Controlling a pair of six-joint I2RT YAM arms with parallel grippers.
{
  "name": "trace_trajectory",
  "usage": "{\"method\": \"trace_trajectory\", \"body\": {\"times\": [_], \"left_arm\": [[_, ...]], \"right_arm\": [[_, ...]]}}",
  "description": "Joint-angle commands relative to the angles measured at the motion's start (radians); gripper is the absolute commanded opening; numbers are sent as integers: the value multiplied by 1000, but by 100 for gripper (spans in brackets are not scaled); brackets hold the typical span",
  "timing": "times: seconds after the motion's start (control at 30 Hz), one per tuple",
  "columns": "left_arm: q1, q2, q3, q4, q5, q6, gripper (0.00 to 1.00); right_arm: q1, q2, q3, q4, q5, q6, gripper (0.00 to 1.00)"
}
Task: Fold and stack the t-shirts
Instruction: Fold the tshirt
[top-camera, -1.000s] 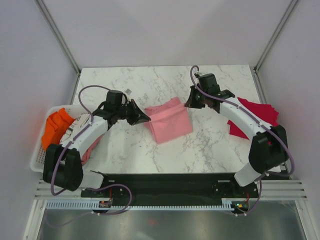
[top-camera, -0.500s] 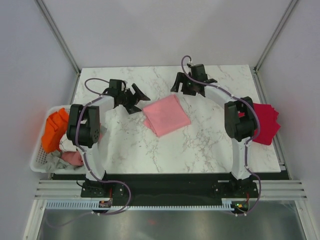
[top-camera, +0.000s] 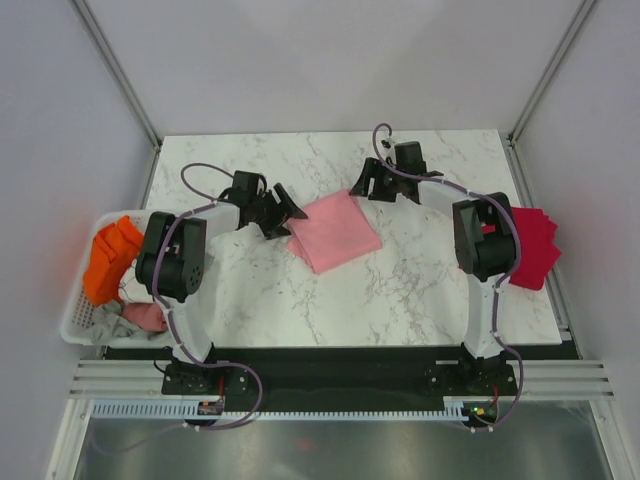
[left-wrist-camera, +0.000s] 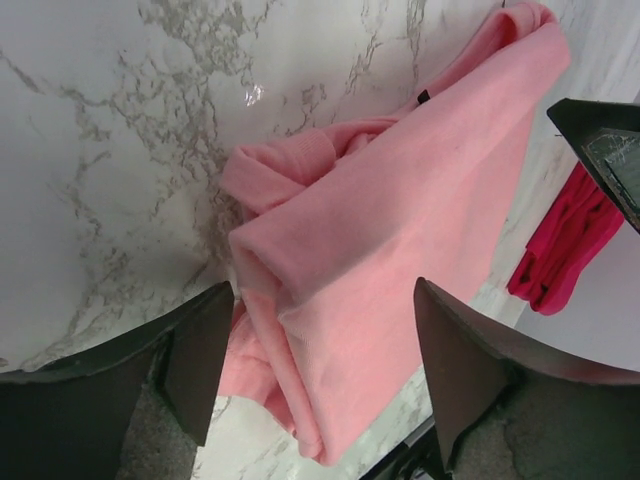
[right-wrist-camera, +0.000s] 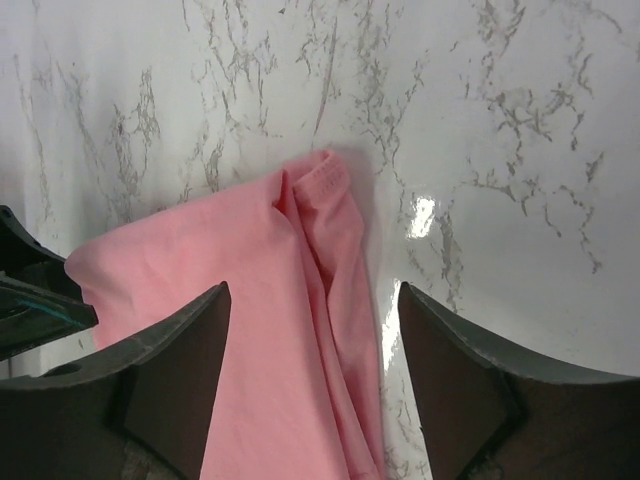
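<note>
Marble table (top-camera: 400, 290): fills the middle of the top view, with grey veining.

Both arms reach from the bottom edge up toward frame centre, elbows raised.

Pink t-shirt (top-camera: 335, 232): lies flat at table centre, folded to a rough rectangle and turned at an angle. In the left wrist view its near corner (left-wrist-camera: 300, 190) is bunched into loose rolls, and the stacked layers show along the edge.

Crimson t-shirt (top-camera: 535, 250): at the right edge of the table, well apart from the pink one, folded flat and partly hidden behind the right arm.

White basket (top-camera: 75, 325): at left of frame, off the table's left edge. Orange cloth (top-camera: 110, 255) sits in its upper end; paler cloth lies in the lower end.

Left gripper (top-camera: 288, 214): just beside the pink shirt's left corner. Jaws stand wide and hold nothing; the cloth lies below the gap.

Right gripper (top-camera: 360, 190): at the shirt's upper corner. Jaws also stand wide, empty, straddling the corner from above (right-wrist-camera: 313, 290).
</note>
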Motion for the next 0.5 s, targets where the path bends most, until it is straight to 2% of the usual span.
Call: {"method": "trace_trajectory", "body": {"times": [0.0,0.13,0.23,0.47], "left_arm": [[1,9,15,52,-39,41,78],[1,49,48,46,-51,42,71],[1,75,84,29,-56,61,58],[1,141,188,-9,-50,130,61]], "right_arm": [[5,59,61,41,-60,-35,74],[19,98,78,35,-42,-45,73],[22,113,83,30,-29,-51,74],[44,167,156,-20,-17,-69,75]]}}
